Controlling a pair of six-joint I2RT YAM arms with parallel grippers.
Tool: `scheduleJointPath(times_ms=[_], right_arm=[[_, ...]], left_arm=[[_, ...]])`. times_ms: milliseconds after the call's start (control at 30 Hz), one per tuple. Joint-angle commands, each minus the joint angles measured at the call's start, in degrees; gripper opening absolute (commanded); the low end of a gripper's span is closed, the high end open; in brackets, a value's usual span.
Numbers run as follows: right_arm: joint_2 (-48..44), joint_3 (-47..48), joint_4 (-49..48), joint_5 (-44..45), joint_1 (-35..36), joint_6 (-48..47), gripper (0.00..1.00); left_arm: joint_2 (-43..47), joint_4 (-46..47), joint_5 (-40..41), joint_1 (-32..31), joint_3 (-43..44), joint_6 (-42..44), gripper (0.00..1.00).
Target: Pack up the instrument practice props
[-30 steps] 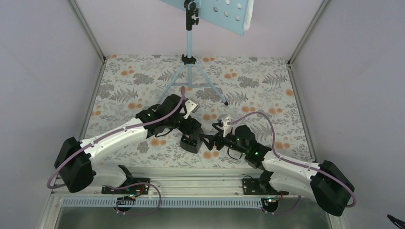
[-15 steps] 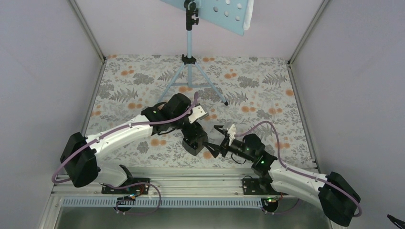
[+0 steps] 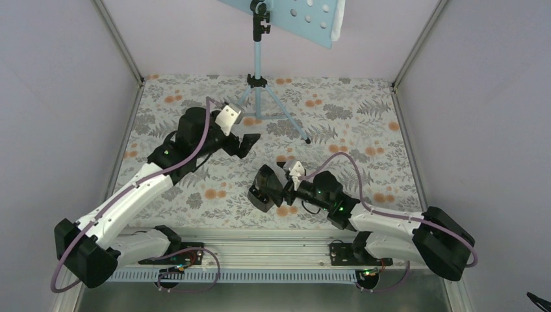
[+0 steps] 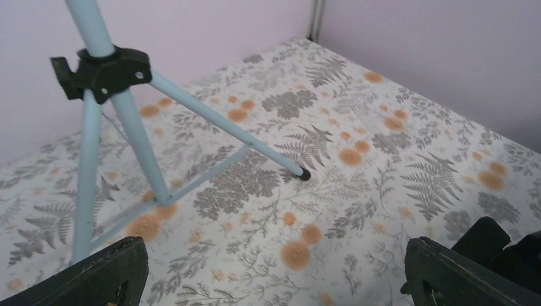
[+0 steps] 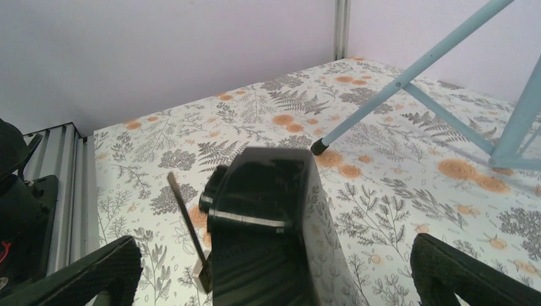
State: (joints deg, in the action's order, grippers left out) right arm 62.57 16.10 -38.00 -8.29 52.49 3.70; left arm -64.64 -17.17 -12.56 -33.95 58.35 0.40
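Observation:
The light blue music stand rises at the back centre, its hole-dotted tray cut by the top edge. Its black hub and a rubber-tipped leg fill the left wrist view. The small black wedge-shaped box sits on the cloth near the front centre. My right gripper is open at its right side; the box stands between the spread fingers, touching neither. A thin rod leans beside it. My left gripper is open and empty, near the stand's legs.
The floral cloth covers the floor between lavender walls. A metal rail runs along the near edge by the arm bases. The stand's legs spread across the back centre.
My left gripper opened, let go of the black box and drew back left toward the stand. My right gripper shifted slightly, and its open fingers flank the box.

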Motion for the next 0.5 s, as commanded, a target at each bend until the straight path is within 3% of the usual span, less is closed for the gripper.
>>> scheduleJointPath(times_ms=[0,467], right_arm=[[3.2,3.1,-2.6,-0.7,0.7,-3.3,1.00],[9.8,5.3,-4.8,6.5,0.9,-3.0,1.00]], left_arm=[[0.9,3.9,3.6,0.6,-2.6,-0.4,1.00],[-2.3,3.3,2.8,0.7,-2.5,0.4,1.00]])
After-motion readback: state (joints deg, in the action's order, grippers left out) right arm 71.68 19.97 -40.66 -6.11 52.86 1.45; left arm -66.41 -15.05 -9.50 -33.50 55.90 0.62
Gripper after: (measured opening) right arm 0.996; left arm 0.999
